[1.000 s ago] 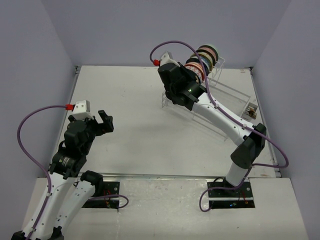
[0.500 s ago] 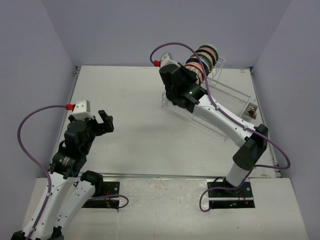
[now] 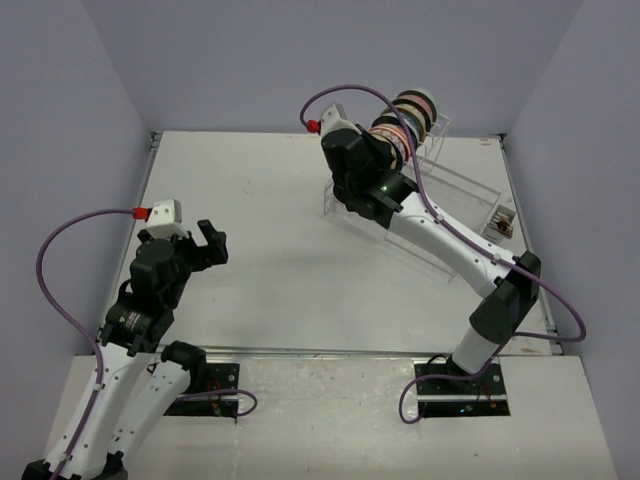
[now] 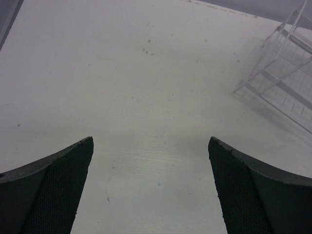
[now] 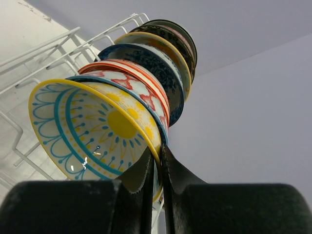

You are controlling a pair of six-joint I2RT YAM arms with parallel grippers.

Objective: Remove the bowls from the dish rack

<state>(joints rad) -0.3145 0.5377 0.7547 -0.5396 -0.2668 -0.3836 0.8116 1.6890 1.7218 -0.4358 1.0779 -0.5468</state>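
Grasp step: right fingers [image 5: 178,178] clenched on rim of front bowl [image 5: 97,129] in rack [image 3: 460,185] at 1 o'clock; left fingers [image 4: 56,183] spread, idle. Next: lift it clear w/o dragging 2nd bowl [image 5: 132,82]

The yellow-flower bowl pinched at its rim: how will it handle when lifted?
Glossy glare on the front bowl suggests glazed ceramic: stiff, probably slippery where the right gripper pinches its rim. Held at one edge, it may swing or tilt. It sits close against the next bowl, so it could knock and chip.
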